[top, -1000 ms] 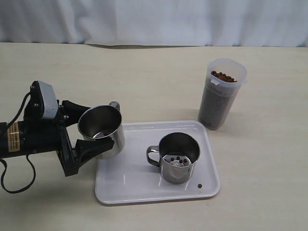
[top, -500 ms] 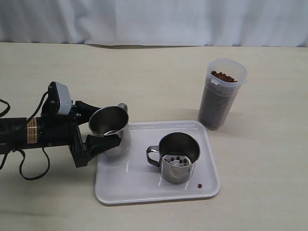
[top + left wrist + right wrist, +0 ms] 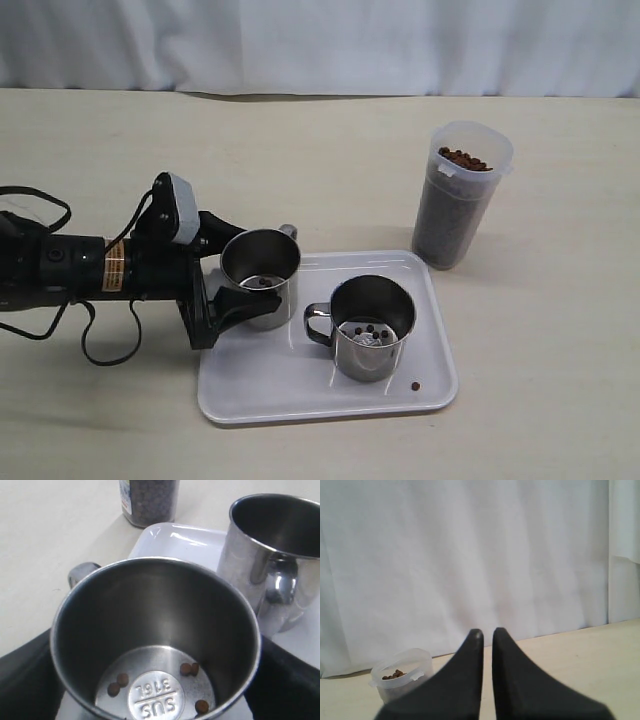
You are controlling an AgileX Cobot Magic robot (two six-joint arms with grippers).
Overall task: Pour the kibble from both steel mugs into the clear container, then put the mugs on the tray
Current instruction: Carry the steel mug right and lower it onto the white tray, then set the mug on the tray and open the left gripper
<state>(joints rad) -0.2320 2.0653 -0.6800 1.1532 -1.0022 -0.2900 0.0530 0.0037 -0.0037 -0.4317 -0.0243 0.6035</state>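
Holding a few kibble pellets (image 3: 186,669), the shiny steel mug (image 3: 262,292) stands upright clamped in the left hand (image 3: 230,278).

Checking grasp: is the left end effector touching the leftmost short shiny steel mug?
Touching: left wrist view shows black fingers flanking and pressing the steel mug.

Bright, even, diffuse light
Soft shadows under things, glare streaks on the flat white plastic tray (image 3: 185,537) and the short shiny stainless-steel mug (image 3: 155,630); black right gripper fingers (image 3: 465,680) look blurry up close.
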